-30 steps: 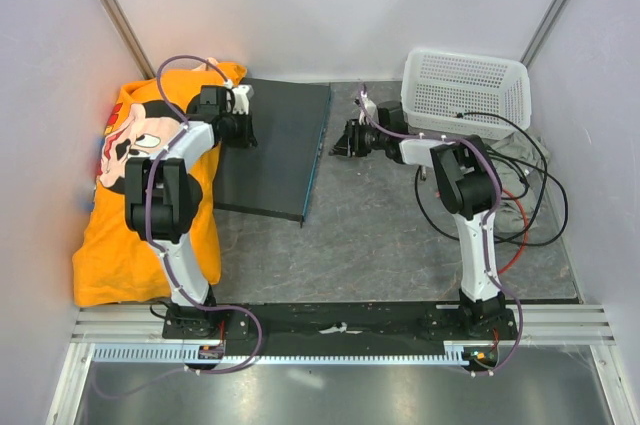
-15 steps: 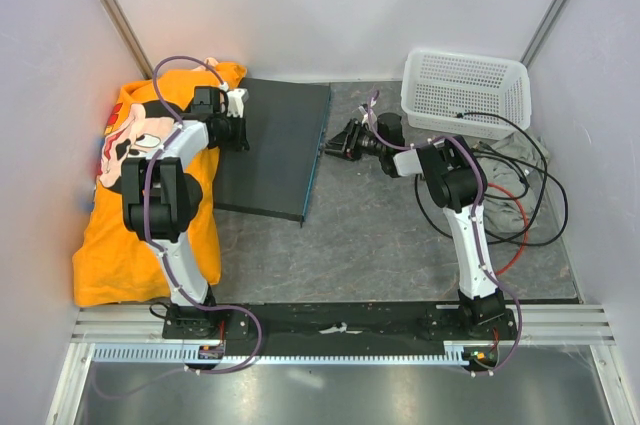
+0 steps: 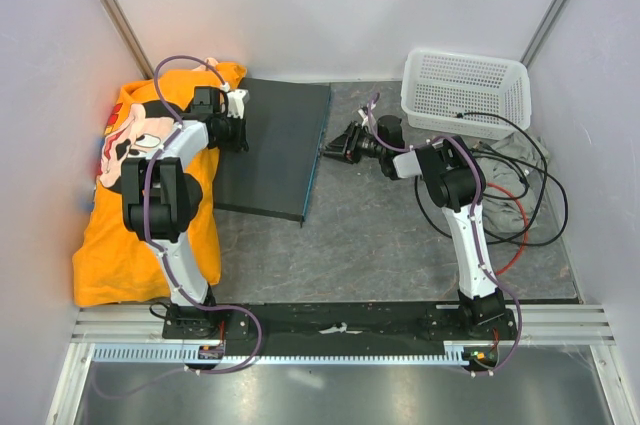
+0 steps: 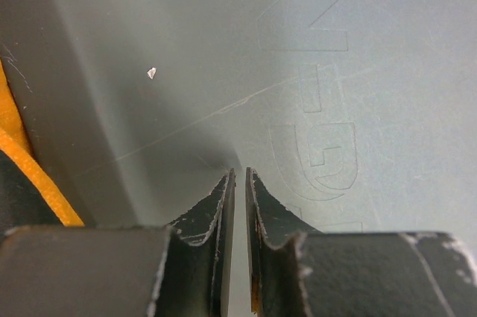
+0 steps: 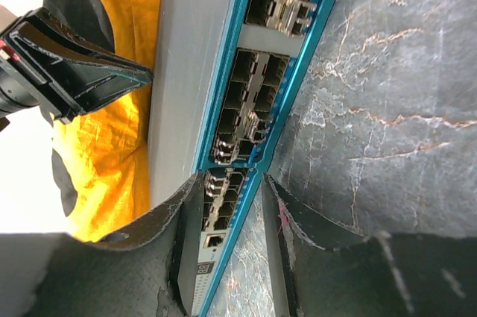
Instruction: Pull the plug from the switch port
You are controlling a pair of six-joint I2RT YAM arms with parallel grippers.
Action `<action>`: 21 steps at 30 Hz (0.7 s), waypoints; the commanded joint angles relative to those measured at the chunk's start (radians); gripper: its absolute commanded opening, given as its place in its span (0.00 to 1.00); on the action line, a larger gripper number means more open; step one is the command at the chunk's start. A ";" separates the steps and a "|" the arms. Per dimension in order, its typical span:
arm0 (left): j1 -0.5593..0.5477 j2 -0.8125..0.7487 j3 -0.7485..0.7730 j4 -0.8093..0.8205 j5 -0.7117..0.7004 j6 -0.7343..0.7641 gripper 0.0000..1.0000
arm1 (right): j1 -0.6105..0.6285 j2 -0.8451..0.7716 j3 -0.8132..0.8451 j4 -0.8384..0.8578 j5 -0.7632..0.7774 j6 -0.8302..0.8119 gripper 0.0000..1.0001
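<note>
On the switch [image 3: 275,150] lid, my left claw [image 4: 238,177] presses closed, bracing it, I judge; my right claw [image 5: 232,179] stands apart, straddling the socket row [image 5: 246,108] to grip there.

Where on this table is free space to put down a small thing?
The widest bare patch of table lies between the switch, the right arm and the near rail. The strip between switch and basket is partly taken by the right hand. Crowded: cables at the right, orange cloth at the left.
</note>
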 commanded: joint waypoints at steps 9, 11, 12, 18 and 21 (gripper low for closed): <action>-0.001 -0.041 -0.022 -0.003 -0.014 0.048 0.18 | 0.023 0.072 -0.040 0.022 -0.048 0.058 0.40; -0.001 -0.043 -0.023 -0.004 -0.014 0.051 0.18 | 0.027 0.090 -0.038 0.042 -0.049 0.087 0.43; -0.003 -0.043 -0.025 -0.006 -0.014 0.051 0.18 | 0.027 0.095 -0.032 0.069 -0.048 0.093 0.43; -0.003 -0.049 -0.031 -0.012 -0.022 0.059 0.18 | 0.044 0.127 -0.008 0.085 -0.052 0.119 0.43; -0.003 -0.050 -0.036 -0.010 -0.023 0.060 0.18 | 0.046 0.132 0.001 0.084 -0.060 0.122 0.40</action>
